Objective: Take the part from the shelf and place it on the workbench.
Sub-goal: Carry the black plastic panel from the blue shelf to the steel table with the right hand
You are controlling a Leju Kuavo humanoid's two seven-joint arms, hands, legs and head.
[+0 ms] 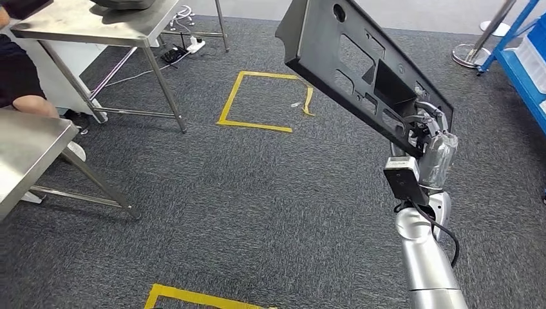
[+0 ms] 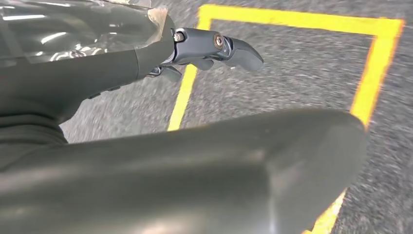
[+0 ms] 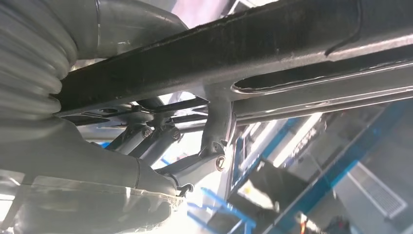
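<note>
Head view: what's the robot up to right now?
The right hand grips a large black part by its lower end and holds it up over the grey carpet, above no table. Steel tables stand off to the left, so the part isn't set down yet. The left hand holds nothing, hanging over yellow floor tape.

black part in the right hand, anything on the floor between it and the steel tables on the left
Nothing visible does. The right hand holds the black part up over grey carpet, bare except for flat yellow tape, all the way to the steel tables. A seated person's leg shows between them.
</note>
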